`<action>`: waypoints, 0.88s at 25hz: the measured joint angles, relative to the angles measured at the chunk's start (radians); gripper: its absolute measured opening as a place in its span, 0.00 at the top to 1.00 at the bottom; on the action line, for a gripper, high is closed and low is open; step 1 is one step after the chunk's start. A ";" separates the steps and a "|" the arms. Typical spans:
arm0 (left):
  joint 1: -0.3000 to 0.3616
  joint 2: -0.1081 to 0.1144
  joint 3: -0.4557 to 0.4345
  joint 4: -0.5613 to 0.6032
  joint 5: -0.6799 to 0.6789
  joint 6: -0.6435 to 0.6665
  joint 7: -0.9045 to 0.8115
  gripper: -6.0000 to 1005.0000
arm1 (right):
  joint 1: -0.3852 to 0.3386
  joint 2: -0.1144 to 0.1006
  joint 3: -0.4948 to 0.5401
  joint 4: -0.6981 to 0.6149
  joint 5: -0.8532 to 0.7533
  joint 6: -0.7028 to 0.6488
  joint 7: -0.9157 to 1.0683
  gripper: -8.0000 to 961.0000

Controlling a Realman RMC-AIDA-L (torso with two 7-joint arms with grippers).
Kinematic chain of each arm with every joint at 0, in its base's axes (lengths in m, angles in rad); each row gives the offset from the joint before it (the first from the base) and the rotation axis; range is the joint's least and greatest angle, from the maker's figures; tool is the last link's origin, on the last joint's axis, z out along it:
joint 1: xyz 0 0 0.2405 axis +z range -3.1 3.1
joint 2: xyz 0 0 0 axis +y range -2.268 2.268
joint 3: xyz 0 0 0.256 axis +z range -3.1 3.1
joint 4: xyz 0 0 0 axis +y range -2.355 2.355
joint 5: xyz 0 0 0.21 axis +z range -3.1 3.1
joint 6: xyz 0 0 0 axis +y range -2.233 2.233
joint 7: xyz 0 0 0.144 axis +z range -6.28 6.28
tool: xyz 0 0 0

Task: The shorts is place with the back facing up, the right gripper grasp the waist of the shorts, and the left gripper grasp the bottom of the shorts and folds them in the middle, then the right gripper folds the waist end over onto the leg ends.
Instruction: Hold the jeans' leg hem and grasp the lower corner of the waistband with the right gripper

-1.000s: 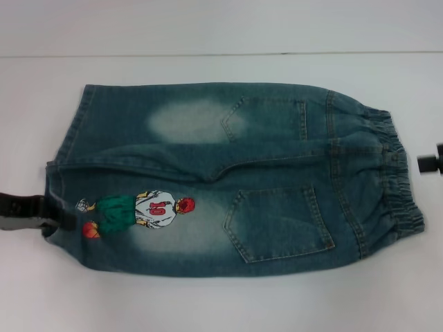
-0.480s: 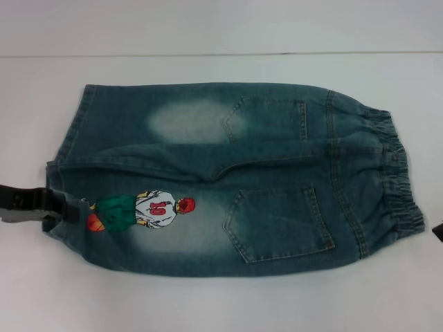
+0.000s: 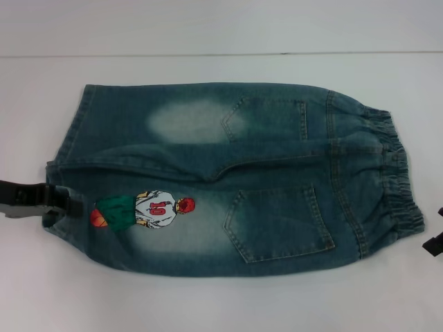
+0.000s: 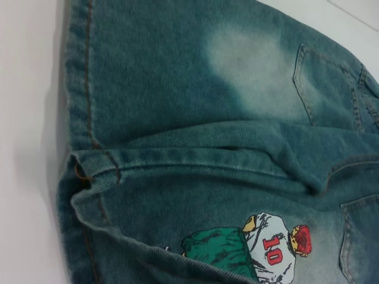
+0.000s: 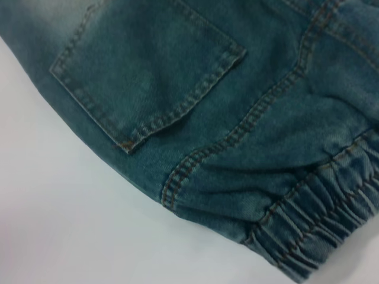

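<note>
A white table [image 3: 208, 304] fills the head view, with a pale wall band above it. The shorts [image 3: 235, 180] lie flat, back up, the waist [image 3: 387, 173] toward the robot's right and the leg ends [image 3: 66, 162] toward its left. The left gripper [image 3: 66, 202] reaches in from the left edge, its arm cut off by the frame; its dark tip sits on the near leg's hem, just beside the embroidered player [image 3: 142, 211], whose feet the lifted denim hides. The fingers pinch the denim. The right gripper [image 3: 435, 238] is only a black sliver at the right edge, just off the near corner of the waist and clear of the cloth; its fingers cannot be judged.

The left wrist view shows no fingers at all. The hems [image 4: 89, 171] of both legs run close by, the near one lifted into a rumpled fold that hides the player's [image 4: 266, 245] legs.

The right wrist view also lacks fingers. It shows a back pocket [image 5: 148, 71] and the gathered elastic band [image 5: 320, 219] over the bare table [image 5: 71, 225].
</note>
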 joint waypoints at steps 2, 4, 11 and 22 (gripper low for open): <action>0.000 0.000 0.000 0.000 -0.001 0.000 0.000 0.96 | 0.010 0.005 -0.008 0.016 -0.010 0.013 0.001 0.02; 0.000 0.000 0.000 0.000 -0.001 0.000 0.000 0.96 | 0.021 0.009 -0.011 0.036 -0.026 0.027 0.002 0.02; 0.001 0.001 0.000 0.000 -0.010 0.000 0.000 0.96 | 0.047 0.022 -0.037 0.082 -0.064 0.075 0.010 0.02; 0.002 0.002 0.000 -0.002 -0.015 0.000 0.000 0.96 | 0.059 0.044 -0.059 0.101 -0.062 0.095 0.016 0.02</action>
